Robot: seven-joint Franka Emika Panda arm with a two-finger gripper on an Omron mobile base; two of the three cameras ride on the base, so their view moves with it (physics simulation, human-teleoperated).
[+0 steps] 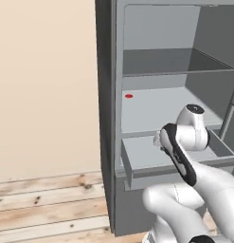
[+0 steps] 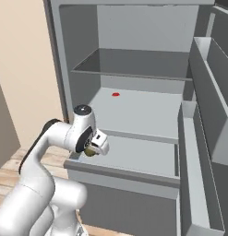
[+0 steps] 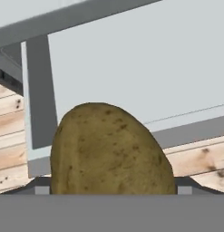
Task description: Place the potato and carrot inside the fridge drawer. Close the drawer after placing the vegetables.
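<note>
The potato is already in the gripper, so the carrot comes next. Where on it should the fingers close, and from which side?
The carrot lies flat on the fridge shelf above the open fridge drawer, near the back. It is probably best gripped across its middle, from the open front, with the fingers straddling its narrow width. It is too small here to tell which end tapers.

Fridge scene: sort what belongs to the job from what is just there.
Job:
- potato, held in the gripper above the drawer
- carrot, lying on the fridge shelf
- drawer, pulled open
- fridge

Just there:
- door bins
- upper shelf
- wooden floor
</note>
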